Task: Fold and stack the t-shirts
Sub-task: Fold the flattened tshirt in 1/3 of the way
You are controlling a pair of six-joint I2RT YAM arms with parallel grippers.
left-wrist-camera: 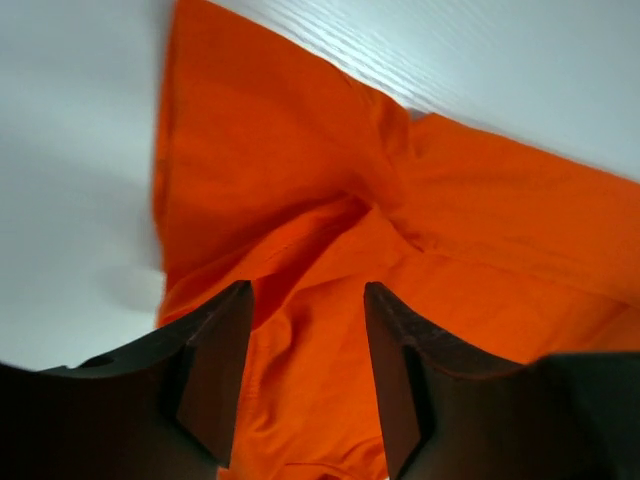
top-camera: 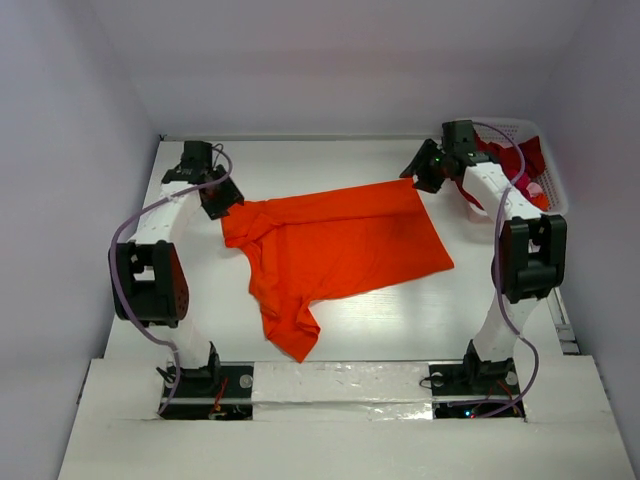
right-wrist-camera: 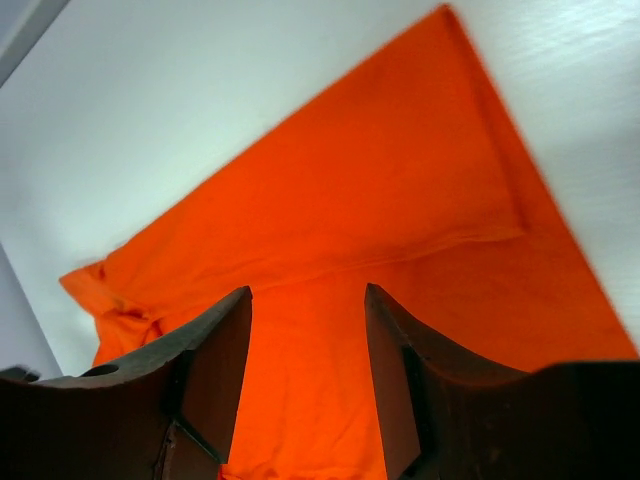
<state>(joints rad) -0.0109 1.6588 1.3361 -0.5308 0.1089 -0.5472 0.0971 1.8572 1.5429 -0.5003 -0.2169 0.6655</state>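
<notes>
A bright orange t-shirt [top-camera: 335, 245] lies spread across the middle of the table, with one sleeve bunched toward the near edge. My left gripper [top-camera: 222, 200] hovers over the shirt's far left corner. In the left wrist view the gripper [left-wrist-camera: 306, 290] is open, and the rumpled orange cloth [left-wrist-camera: 300, 180] shows below the gap, not pinched. My right gripper [top-camera: 422, 175] sits at the shirt's far right corner. It [right-wrist-camera: 306, 292] is open too, above flat orange fabric [right-wrist-camera: 380, 200]. Dark red t-shirts [top-camera: 510, 160] lie heaped in the basket at the back right.
The white lattice basket [top-camera: 553, 185] stands at the far right corner, just behind my right arm. White walls close in the table on three sides. A taped ledge with both arm bases runs along the near edge.
</notes>
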